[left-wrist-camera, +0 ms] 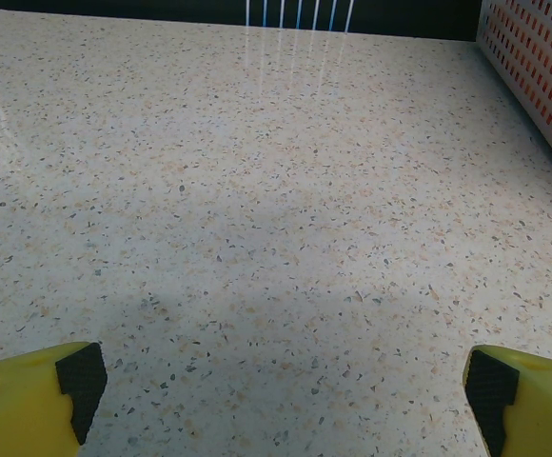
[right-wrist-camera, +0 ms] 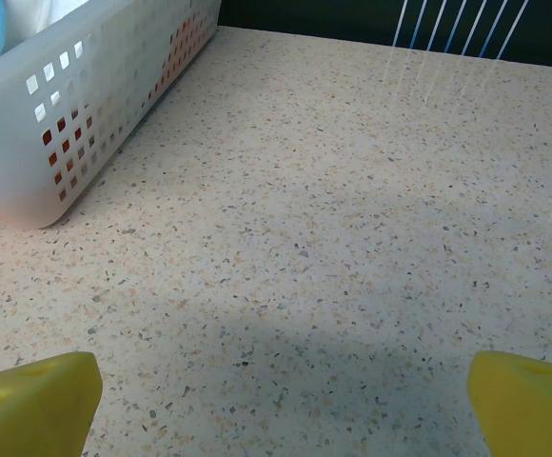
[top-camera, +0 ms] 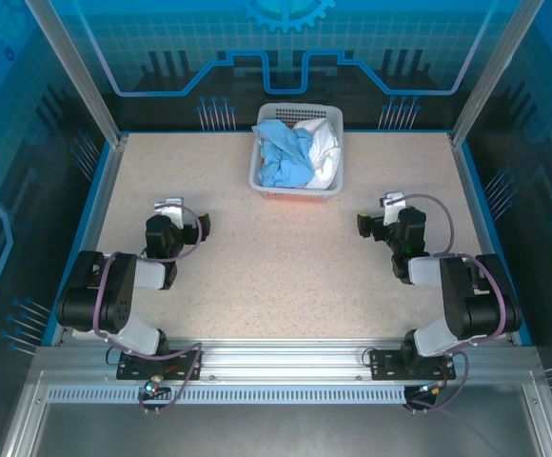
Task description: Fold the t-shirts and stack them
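Clearly, nothing is folded yet: the crumpled light-blue and white cloth t-shirts [top-camera: 285, 157] lie heaped in the white plastic lattice basket [right-wrist-camera: 86, 105]; left gripper [left-wrist-camera: 285, 386] and right gripper [right-wrist-camera: 281, 390] hover spread wide, holding nothing.

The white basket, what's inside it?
In the basket, a crumpled light blue t-shirt lies on top, a white t-shirt beside it. Orange cloth shows through the lattice low down; anything else underneath is covered.

A lab cell: aluminium frame [top-camera: 71, 67], blue panels [top-camera: 285, 43].
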